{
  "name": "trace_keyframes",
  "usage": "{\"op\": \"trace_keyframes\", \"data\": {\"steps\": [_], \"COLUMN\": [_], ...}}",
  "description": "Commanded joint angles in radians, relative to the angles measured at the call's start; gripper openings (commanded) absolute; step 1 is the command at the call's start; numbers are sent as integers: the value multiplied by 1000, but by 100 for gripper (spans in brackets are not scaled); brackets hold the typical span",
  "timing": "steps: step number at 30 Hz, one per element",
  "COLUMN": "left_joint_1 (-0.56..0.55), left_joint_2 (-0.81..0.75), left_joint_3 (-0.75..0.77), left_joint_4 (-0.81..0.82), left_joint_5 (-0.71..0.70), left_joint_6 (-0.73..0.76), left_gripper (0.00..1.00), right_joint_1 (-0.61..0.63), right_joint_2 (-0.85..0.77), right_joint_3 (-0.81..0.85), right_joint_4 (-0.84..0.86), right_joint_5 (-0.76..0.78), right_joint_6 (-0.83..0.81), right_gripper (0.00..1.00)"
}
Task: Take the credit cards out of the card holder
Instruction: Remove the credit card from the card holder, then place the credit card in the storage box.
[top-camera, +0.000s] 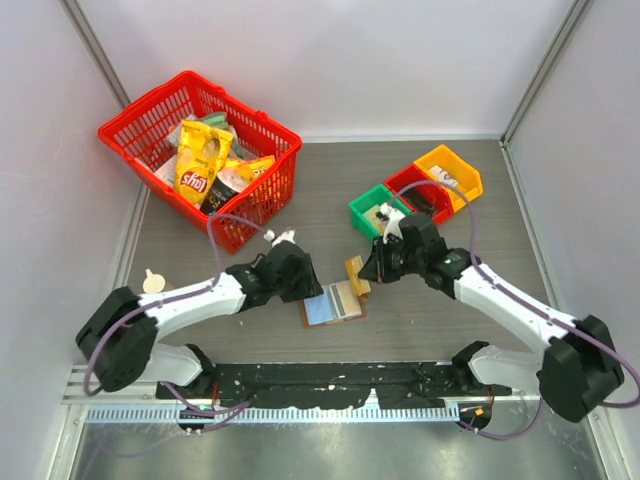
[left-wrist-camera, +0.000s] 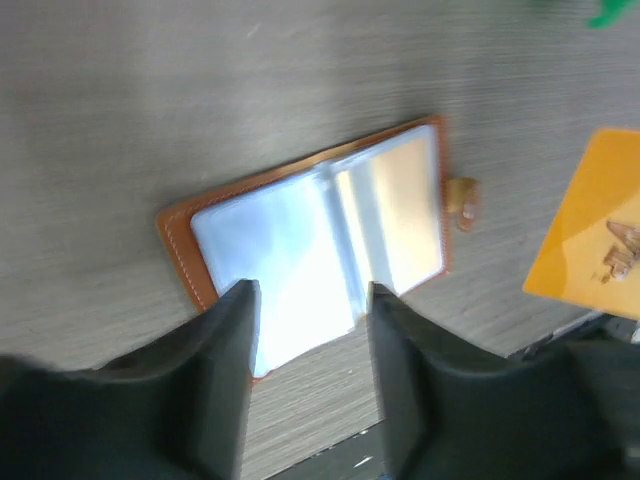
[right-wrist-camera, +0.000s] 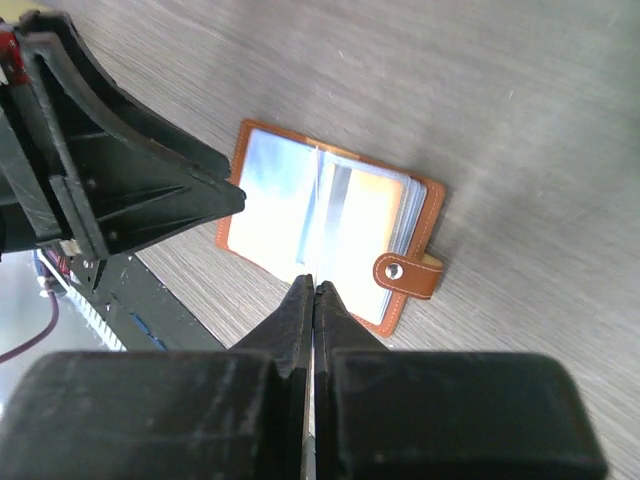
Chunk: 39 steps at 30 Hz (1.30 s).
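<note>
holder (left-wrist-camera: 300, 235): lying open, brown leather, glossy sleeves
card (left-wrist-camera: 585, 230): flat yellow rectangle
left gripper (left-wrist-camera: 310, 295): hovering, fingers spread
right gripper (right-wrist-camera: 313, 285): fingers pressing together

a grey wood-grain table (top-camera: 330, 170) fills the floor of a white-walled enclosure (top-camera: 350, 60). at its far left stands a red mesh basket (top-camera: 262, 200), set at an angle and piled with snack packets: a bright yellow bag (top-camera: 200, 165) with red lettering lies on top, a dark packet (top-camera: 232, 185) just beside it, and a green one (top-camera: 213, 120) behind. at the far right three small plastic bins stand touching in a diagonal row: a green bin (top-camera: 362, 218) nearest, a red bin (top-camera: 405, 176) in the middle, an orange bin (top-camera: 440, 156) farthest. their contents are too small to tell. a small pale knob-shaped object (top-camera: 152, 281) lies at the table's left edge.
</note>
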Motion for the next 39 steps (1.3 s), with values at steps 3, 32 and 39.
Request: {"op": "trace_keyframes", "data": {"steps": [3, 32, 39], "left_joint_1": [9, 11, 11], "left_joint_2": [-201, -72, -35], "left_joint_3": [245, 681, 692], "left_joint_4": [-155, -352, -362], "left_joint_5": [-66, 753, 823], "left_joint_6": [402, 1183, 1192], "left_gripper": [88, 85, 38], "right_joint_1": [0, 3, 3], "right_joint_2": [-146, -148, -123], "right_joint_3": [265, 480, 480], "right_joint_4": [-338, -555, -551], "right_joint_5": [75, -382, -390], "right_joint_6": [-232, -808, -822], "right_gripper": [1, 1, 1]}}
